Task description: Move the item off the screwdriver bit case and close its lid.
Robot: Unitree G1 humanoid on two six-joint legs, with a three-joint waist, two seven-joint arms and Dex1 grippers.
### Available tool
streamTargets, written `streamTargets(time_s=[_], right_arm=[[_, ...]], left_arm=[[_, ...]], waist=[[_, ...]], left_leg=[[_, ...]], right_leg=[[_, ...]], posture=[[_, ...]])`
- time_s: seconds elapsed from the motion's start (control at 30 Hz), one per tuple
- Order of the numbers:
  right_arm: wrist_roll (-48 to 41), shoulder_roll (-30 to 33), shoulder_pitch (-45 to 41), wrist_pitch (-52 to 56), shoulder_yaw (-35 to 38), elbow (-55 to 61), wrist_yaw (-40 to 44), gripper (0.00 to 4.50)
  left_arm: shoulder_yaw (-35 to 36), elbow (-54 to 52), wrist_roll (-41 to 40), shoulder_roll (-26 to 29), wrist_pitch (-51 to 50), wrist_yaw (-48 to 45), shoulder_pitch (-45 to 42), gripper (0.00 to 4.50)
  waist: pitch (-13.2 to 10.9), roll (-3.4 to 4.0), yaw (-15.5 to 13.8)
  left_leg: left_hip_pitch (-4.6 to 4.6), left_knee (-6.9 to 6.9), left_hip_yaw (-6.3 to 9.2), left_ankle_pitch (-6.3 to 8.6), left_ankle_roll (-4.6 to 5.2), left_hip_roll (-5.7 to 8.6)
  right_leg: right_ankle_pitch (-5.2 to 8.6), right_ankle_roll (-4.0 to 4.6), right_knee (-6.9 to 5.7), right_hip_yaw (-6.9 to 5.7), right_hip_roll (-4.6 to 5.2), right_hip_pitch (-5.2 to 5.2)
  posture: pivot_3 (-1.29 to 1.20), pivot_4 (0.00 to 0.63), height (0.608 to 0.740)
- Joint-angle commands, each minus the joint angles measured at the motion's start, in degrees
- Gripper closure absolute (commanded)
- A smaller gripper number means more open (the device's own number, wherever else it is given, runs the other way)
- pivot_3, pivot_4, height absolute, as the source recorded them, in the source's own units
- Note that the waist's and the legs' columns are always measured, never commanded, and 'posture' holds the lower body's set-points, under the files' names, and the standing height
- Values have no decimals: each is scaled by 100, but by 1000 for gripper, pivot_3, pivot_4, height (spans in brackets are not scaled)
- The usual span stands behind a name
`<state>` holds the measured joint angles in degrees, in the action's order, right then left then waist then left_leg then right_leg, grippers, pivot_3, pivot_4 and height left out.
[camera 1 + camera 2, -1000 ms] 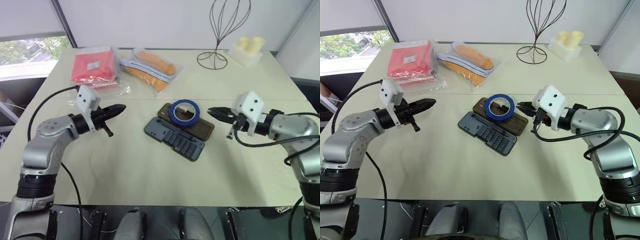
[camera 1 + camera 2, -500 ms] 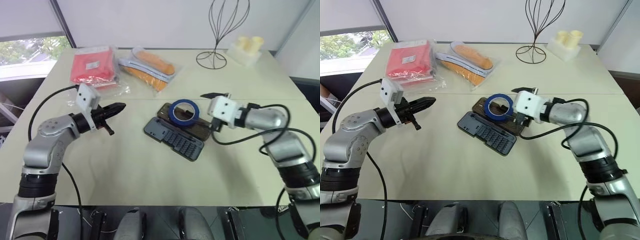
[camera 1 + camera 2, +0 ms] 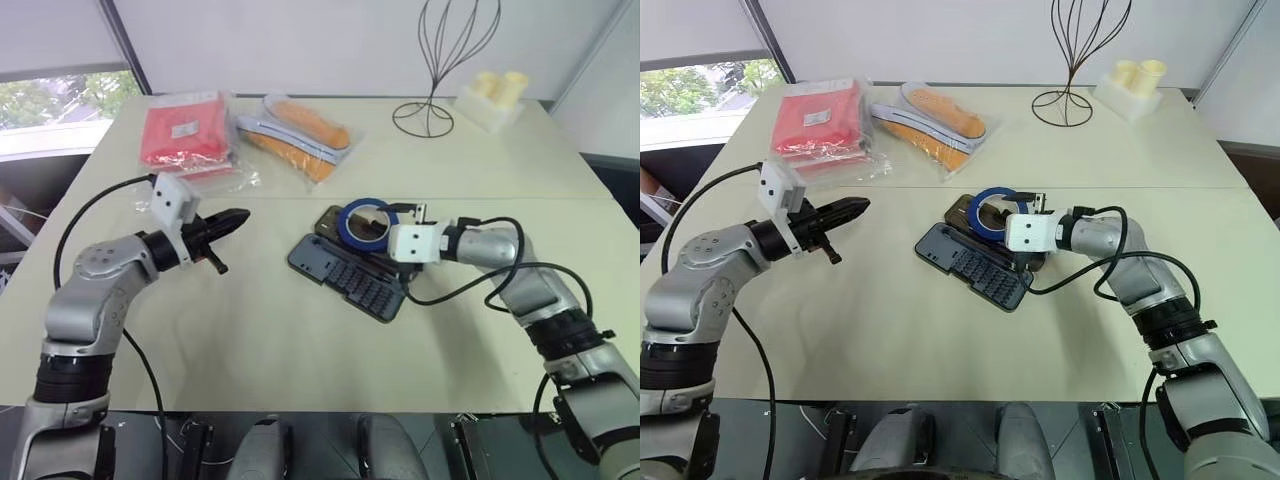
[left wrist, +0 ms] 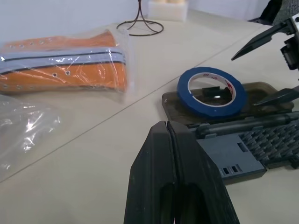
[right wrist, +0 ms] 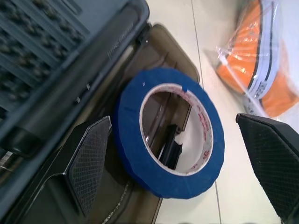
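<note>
Here, from my remote seat, I saw the pale bench carrying the open screwdriver bit case, its dark tray lying nearest me and its smoky brown lid folded flat on the far side. A red plastic-wrapped packet and an orange one lay well beyond it. The blue roll of tape sat flat on the lid. My right gripper had its jaws spread wide on either side of the roll, not pinching it. My left gripper hovered well apart from the case, jaws pressed together and holding nothing.
</note>
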<state>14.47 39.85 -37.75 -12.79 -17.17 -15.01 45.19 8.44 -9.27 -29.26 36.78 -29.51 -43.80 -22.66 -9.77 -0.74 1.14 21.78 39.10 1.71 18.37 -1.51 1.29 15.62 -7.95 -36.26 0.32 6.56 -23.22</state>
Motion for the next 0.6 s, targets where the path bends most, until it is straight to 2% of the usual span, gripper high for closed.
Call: streamTargets(time_s=[0.03, 0.6], right_arm=[[59, -75, -252, -260, 29, -307, -29, 20], [255, -193, -772, -991, -190, -1891, 400, 20]], left_arm=[[181, -227, -59, 35, 41, 40, 15, 4500], [175, -406, -72, -3, 14, 189, 138, 4500]], waist=[[0, 0, -2], [0, 0, 1]], left_leg=[[0, 0, 0, 0, 0, 0], [-2, 2, 0, -2, -4, 0]], right_leg=[[0, 0, 0, 0, 0, 0], [0, 0, 0, 0, 1, 3]], posture=[[0, 150, 740], [0, 150, 740]])
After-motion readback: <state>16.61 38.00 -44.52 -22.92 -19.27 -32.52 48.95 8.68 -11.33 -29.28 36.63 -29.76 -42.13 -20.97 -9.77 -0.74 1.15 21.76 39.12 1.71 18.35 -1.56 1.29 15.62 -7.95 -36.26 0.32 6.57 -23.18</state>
